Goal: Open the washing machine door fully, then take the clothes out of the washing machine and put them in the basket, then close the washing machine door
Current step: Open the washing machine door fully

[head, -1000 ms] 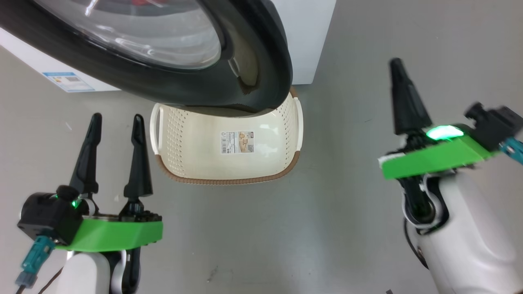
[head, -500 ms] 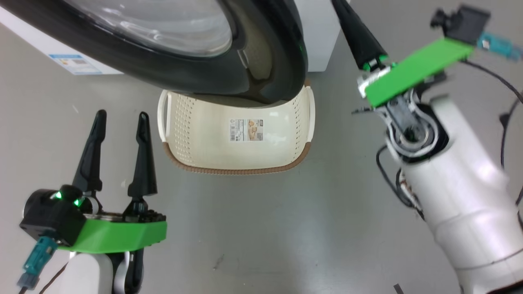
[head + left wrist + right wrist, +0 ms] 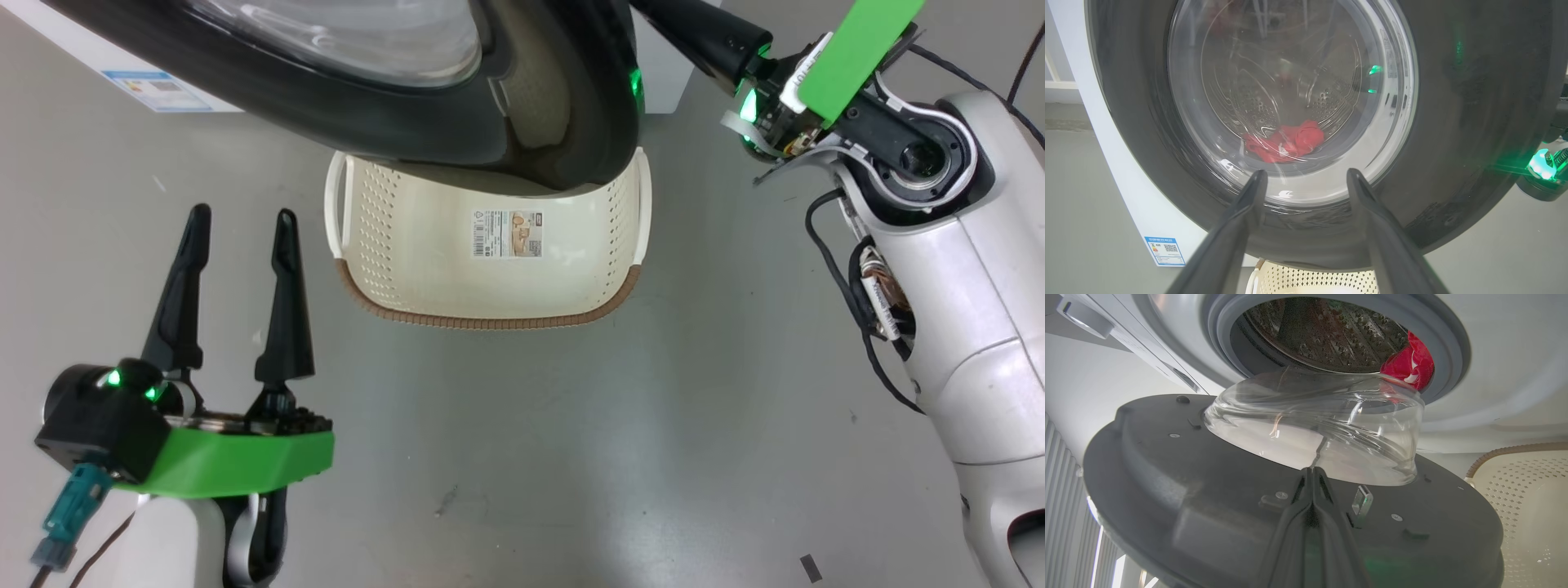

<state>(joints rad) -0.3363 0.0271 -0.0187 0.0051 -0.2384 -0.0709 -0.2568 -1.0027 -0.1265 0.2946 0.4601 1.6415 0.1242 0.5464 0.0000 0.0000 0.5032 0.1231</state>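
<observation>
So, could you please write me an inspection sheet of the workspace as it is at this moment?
Surface: grey floor, a few faint marks.
Job's things: washing machine door partly open, reaching over the far end of the basket; clothes lie in the drum of the washing machine, not yet in the basket.
Clutter: one small dark scrap on the floor.
Grippers: left gripper open, holding nothing, facing the door; right gripper shut, at the door's inner side; contact cannot be told.
Cables: black cables loop at the right arm; teal plug at the left wrist.
Surroundings: pale wall beside the machine.
</observation>
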